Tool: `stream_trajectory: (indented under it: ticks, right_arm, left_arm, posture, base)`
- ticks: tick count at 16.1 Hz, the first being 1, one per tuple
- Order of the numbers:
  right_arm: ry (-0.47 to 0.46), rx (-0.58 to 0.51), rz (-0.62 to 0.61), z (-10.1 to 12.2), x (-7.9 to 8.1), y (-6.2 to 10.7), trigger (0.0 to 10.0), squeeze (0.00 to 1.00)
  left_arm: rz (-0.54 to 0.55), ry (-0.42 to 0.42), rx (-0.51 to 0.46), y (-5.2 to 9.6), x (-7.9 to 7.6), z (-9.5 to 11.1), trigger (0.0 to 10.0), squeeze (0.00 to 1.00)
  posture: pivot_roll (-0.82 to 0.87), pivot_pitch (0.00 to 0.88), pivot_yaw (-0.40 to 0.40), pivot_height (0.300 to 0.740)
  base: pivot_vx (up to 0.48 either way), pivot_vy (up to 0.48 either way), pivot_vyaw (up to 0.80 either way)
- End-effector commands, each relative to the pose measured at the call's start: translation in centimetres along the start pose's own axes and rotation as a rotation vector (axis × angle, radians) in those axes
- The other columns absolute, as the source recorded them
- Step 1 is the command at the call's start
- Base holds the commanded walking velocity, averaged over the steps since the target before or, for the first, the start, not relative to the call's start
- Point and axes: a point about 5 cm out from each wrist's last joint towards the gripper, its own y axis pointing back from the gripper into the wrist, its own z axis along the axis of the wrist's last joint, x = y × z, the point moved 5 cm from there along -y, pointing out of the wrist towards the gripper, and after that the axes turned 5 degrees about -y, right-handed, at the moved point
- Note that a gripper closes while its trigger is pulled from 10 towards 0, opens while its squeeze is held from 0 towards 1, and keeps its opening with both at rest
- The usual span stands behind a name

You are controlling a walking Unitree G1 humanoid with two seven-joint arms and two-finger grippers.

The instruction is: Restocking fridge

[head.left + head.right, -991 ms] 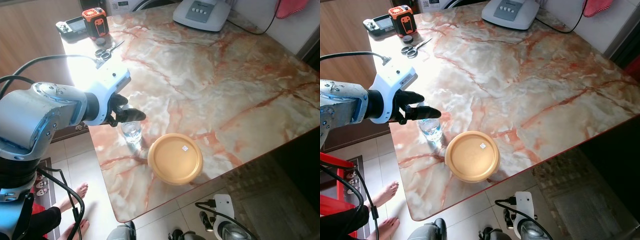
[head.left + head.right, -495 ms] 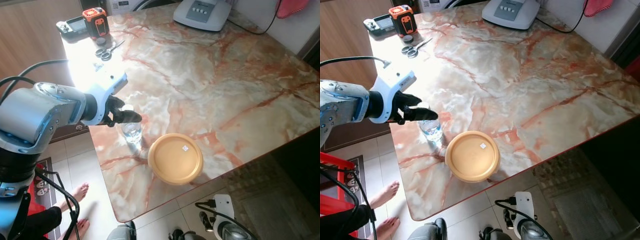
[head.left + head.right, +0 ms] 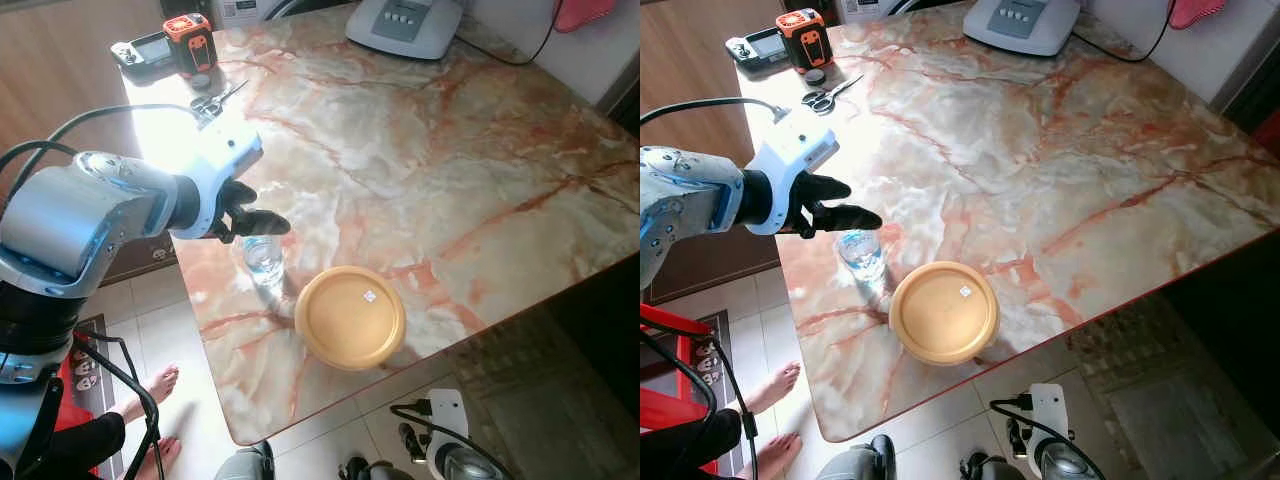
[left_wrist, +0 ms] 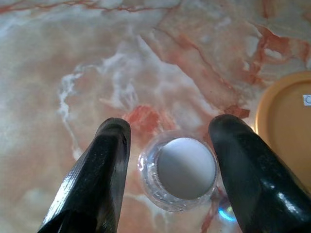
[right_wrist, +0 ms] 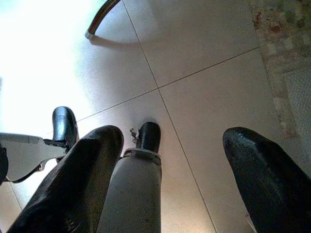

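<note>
A small clear water bottle point(image 3: 263, 258) with a white cap point(image 4: 186, 167) stands upright on the marble table point(image 3: 450, 150), close to its left edge. My left gripper point(image 3: 262, 212) hovers just above the bottle, open, with one black finger on each side of the cap point(image 4: 170, 125) and no contact. A round yellow lidded container point(image 3: 350, 317) sits beside the bottle near the front edge. My right gripper point(image 5: 171, 138) hangs open over the tiled floor, holding nothing.
Scissors point(image 3: 212, 100), an orange-black device point(image 3: 190, 40) and a handheld controller point(image 3: 145, 50) lie at the far left corner. A grey appliance point(image 3: 405, 20) with a cable stands at the back. A person's bare feet point(image 3: 150, 385) are on the floor by the table's left edge.
My left gripper has shifted only slightly over the bottle, still open. The bottle and yellow container have not moved.
</note>
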Motion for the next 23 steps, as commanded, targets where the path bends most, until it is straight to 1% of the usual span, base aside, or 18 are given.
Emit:
stream_trajectory:
  ticks: [1,3,4,6,8,11,12,13,14,18,19,20,23]
  right_arm:
    - [-0.021,0.037,-0.011,-1.40,-0.33,0.20,10.0,0.00]
    - [-0.021,0.038,-0.010,-1.41,-0.30,0.19,10.0,0.00]
    - [-0.022,0.037,-0.010,-1.42,-0.30,0.20,10.0,0.00]
    - [-0.022,0.037,-0.010,-1.43,-0.29,0.20,10.0,0.00]
    - [-0.022,0.037,-0.009,-1.45,-0.27,0.20,10.0,0.00]
    - [-0.025,0.037,-0.009,-1.47,-0.23,0.20,10.0,0.00]
    - [-0.024,0.038,-0.009,-1.49,-0.21,0.20,10.0,0.00]
    - [-0.024,0.038,-0.009,-1.49,-0.22,0.20,10.0,0.00]
    - [-0.024,0.039,-0.009,-1.51,-0.20,0.20,10.0,0.00]
    - [-0.025,0.039,-0.008,-1.52,-0.16,0.19,10.0,0.00]
    - [-0.025,0.039,-0.008,-1.52,-0.15,0.19,10.0,0.00]
    - [-0.026,0.039,-0.007,-1.52,-0.13,0.19,10.0,0.00]
    - [-0.028,0.040,-0.004,-1.54,-0.08,0.19,10.0,0.00]
  left_arm:
    - [-0.025,-0.029,0.001,0.35,-0.36,0.39,10.0,0.00]
    - [-0.031,-0.035,0.012,0.30,-0.45,0.11,10.0,0.00]
    - [-0.033,-0.037,0.015,0.29,-0.45,0.05,9.6,0.00]
    - [-0.030,-0.045,0.020,0.36,-0.29,0.07,4.4,0.00]
    - [-0.034,-0.051,0.025,0.35,-0.25,-0.08,4.6,0.00]
    - [-0.042,-0.048,0.029,0.11,-0.44,-0.31,4.4,0.00]
    - [-0.045,-0.049,0.029,0.10,-0.51,-0.35,4.8,0.00]
    - [-0.042,-0.051,0.029,0.11,-0.46,-0.33,7.8,0.00]
    - [-0.041,-0.053,0.030,0.14,-0.41,-0.34,10.0,0.00]
    - [-0.054,-0.063,0.042,0.29,-0.62,-0.43,10.0,0.00]
    - [-0.054,-0.064,0.044,0.31,-0.61,-0.49,9.7,0.00]
    - [-0.049,-0.068,0.044,0.34,-0.52,-0.51,0.0,0.00]
    - [-0.046,-0.066,0.045,0.39,-0.48,-0.56,0.0,0.00]
  posture:
    - [0.19,0.219,-0.041,0.740]
    - [0.19,0.221,-0.039,0.740]
    - [0.19,0.220,-0.039,0.740]
    - [0.20,0.220,-0.038,0.740]
    - [0.20,0.222,-0.037,0.740]
    - [0.20,0.222,-0.037,0.740]
    - [0.20,0.223,-0.036,0.740]
    - [0.20,0.224,-0.036,0.740]
    - [0.20,0.224,-0.035,0.740]
    - [0.20,0.222,-0.032,0.740]
    - [0.20,0.223,-0.032,0.740]
    - [0.20,0.222,-0.032,0.740]
    - [0.20,0.223,-0.031,0.740]
  base:
    - [0.000,0.000,0.00]
    - [0.000,0.000,0.00]
    - [0.000,0.000,0.00]
    - [0.000,0.000,0.00]
    - [0.000,0.000,0.00]
    - [0.000,0.000,0.00]
    - [0.000,0.000,0.00]
    - [0.000,0.000,0.00]
    - [0.000,0.000,0.00]
    - [0.000,0.000,0.00]
    - [0.000,0.000,0.00]
    - [0.000,0.000,0.00]
    - [0.000,0.000,0.00]
